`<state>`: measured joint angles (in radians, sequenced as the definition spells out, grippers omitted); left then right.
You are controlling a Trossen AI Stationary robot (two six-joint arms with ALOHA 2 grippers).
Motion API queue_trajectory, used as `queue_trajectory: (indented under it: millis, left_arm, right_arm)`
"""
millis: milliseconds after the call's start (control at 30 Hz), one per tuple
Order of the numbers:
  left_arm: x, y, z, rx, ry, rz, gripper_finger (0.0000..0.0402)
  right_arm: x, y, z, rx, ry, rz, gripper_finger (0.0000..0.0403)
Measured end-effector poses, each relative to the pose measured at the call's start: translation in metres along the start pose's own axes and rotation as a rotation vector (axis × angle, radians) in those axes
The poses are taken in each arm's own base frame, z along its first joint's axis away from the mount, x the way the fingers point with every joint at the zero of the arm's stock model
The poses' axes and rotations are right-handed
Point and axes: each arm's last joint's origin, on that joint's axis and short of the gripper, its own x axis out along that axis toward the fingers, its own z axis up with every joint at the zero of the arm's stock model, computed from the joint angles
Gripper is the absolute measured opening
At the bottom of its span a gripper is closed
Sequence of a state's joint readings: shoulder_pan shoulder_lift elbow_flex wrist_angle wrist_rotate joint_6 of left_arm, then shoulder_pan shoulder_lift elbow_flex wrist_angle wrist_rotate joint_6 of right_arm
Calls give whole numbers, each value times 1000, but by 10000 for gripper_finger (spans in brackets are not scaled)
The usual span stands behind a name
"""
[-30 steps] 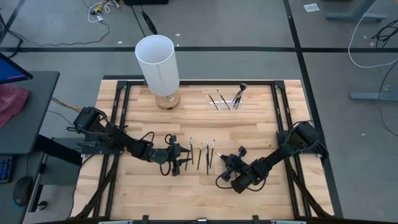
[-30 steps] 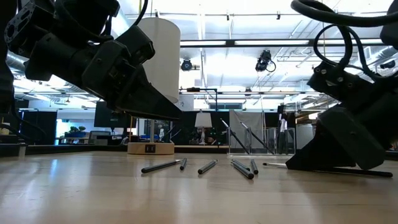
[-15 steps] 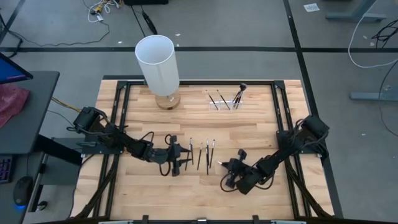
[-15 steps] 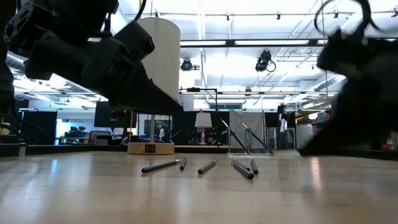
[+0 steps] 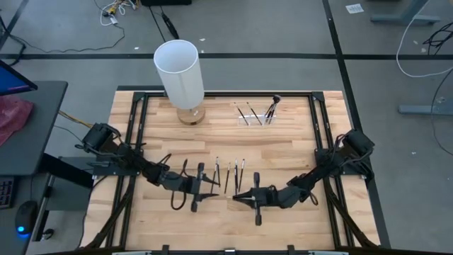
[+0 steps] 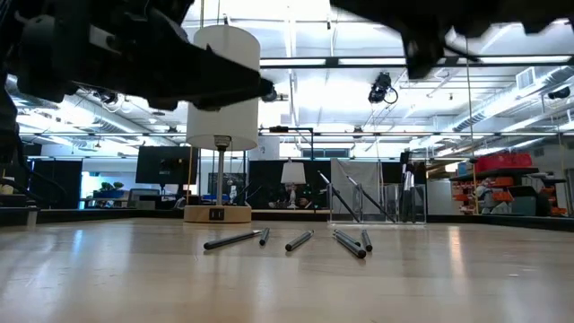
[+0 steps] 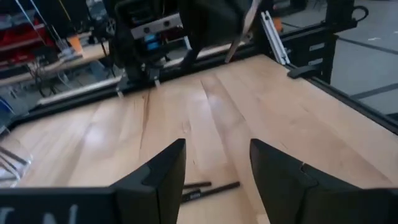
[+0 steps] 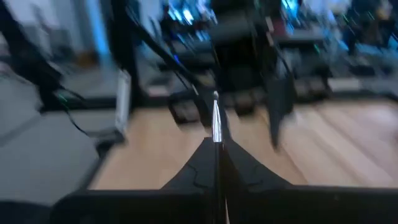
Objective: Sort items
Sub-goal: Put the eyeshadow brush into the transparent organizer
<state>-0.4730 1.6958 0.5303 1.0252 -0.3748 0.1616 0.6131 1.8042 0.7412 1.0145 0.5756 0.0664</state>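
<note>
Several items, thin dark sticks [image 5: 230, 173] with silver ends, lie side by side on the wooden table's middle; the low view shows them flat [image 6: 299, 240]. My left gripper [image 5: 211, 187] hovers open just near-left of them, level, pointing toward the table's right; one stick [image 7: 208, 186] lies on the table below its fingers. My right gripper [image 5: 236, 197] hovers near-right of the row, pointing toward the table's left, shut on one thin stick [image 8: 216, 121]. My right gripper pinches a thin stick between its two shut fingers. The stick lies along the fingers, and its silver end [image 8: 216, 124] pokes out past the fingertips. The fingers are level and point toward the table's left. The stick is lifted clear of the table.
A tall white cylinder [image 5: 178, 67] stands at the table's far left on a round base. A small clear holder [image 5: 253, 115] with a few brushes in it stands at the far middle. Black frame rails [image 5: 318, 134] run along the table's edges.
My right gripper has risen from the table, tipped up from pointing down to level, and swung toward the table's left with the stick, now lifted off the table's right part. My left gripper has lifted a little, tipped up toward level and rolled, staying open.
</note>
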Motion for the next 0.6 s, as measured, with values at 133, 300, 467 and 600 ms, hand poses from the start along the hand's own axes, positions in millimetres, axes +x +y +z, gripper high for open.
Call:
queue_trajectory:
  millis: [133, 300, 467, 600]
  left_arm:
    - [7, -2, 13, 0, -47, -23, 181]
    - [15, -5, 30, 26, -117, -94, 181]
    - [20, -8, 42, 35, -176, -172, 181]
    - [22, -7, 47, 29, -189, -155, 181]
  right_arm:
    - [4, -5, 6, -6, -48, 67, 9]
    - [7, -8, 5, 5, -47, 85, 9]
    - [7, -8, 4, 5, -45, 87, 9]
    - [7, -8, 4, 5, -45, 87, 9]
